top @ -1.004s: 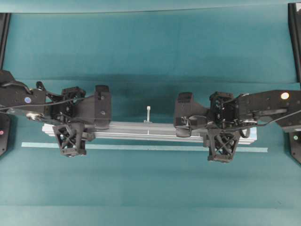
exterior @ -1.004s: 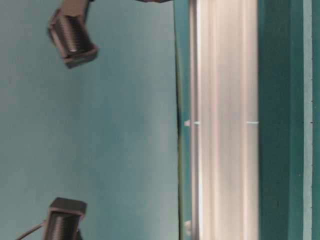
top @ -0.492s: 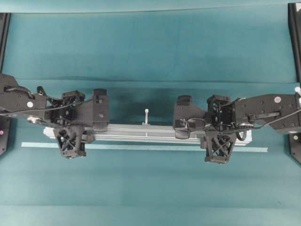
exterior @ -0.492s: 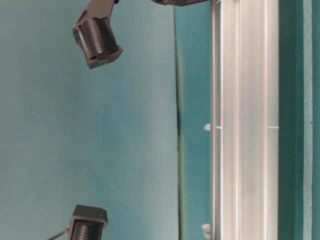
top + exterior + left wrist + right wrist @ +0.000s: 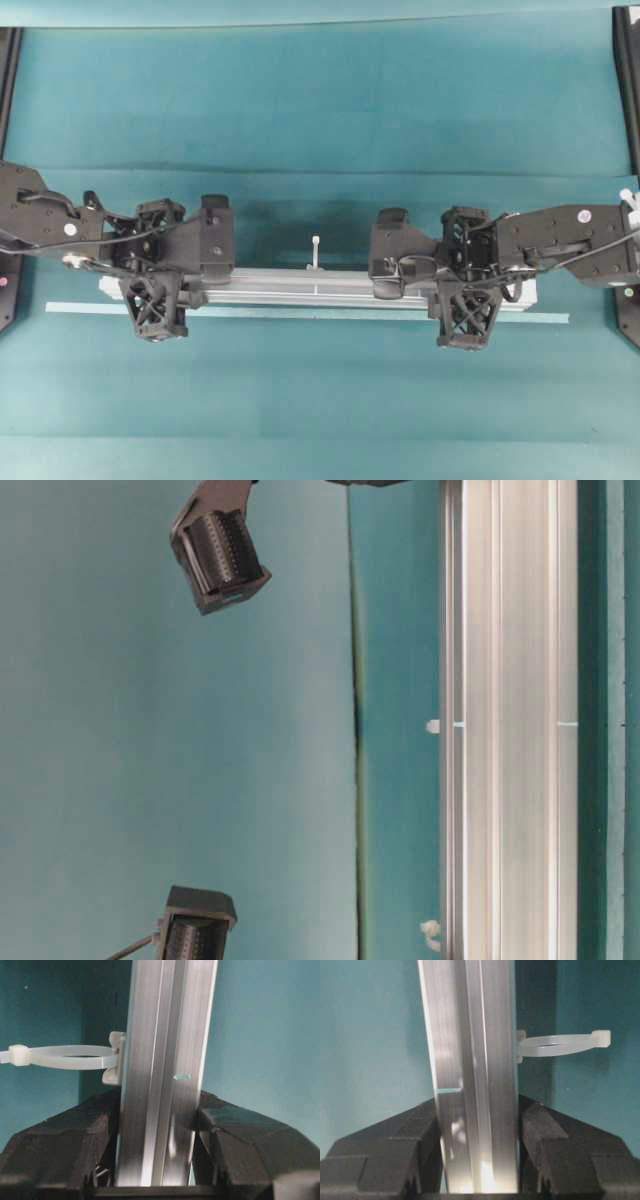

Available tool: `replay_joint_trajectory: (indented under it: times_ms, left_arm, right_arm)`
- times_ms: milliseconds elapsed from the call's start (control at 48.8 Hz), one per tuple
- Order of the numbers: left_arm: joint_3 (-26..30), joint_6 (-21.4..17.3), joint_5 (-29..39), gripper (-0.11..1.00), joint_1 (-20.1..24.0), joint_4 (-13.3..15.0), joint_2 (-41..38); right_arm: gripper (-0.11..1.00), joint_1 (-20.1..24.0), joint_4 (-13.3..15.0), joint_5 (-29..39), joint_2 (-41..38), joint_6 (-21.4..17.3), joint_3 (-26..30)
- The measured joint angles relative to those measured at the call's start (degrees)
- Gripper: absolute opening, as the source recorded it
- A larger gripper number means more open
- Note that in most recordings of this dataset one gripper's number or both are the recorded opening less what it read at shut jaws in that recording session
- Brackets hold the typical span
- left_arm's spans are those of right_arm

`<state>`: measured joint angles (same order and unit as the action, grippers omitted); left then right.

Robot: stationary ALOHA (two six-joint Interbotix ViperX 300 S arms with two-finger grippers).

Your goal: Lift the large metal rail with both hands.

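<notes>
Aluminium rail point(image 5: 315, 287) hangs level over the teal surface point(image 5: 320, 100), beside the pale tape strip point(image 5: 300, 313), clamped near each end by the left end effector point(image 5: 170, 290) and right end effector point(image 5: 455, 295); mid-lift, needing matched, even motion.

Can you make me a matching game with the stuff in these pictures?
Things:
1. rail
2. tape strip
3. zip tie
4. left gripper

Descriptions:
A. white, sticking out from the rail's side
B. black, shut on the rail
C. silver, long and grooved
D. thin, pale, flat on the table

Pairs: 1-C, 2-D, 3-A, 4-B
</notes>
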<state>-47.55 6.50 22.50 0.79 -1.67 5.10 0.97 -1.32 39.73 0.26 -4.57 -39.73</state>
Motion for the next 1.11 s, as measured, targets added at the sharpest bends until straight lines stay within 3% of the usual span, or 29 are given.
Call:
replay_joint_trajectory:
  times_ms: [1107]
  left_arm:
    - [-1.3,2.8,-2.9,0.37,-1.1,-0.1,-1.6]
  right_arm:
    - [0.39,0.2,-0.3,-2.3,-1.9,0.1,-0.6]
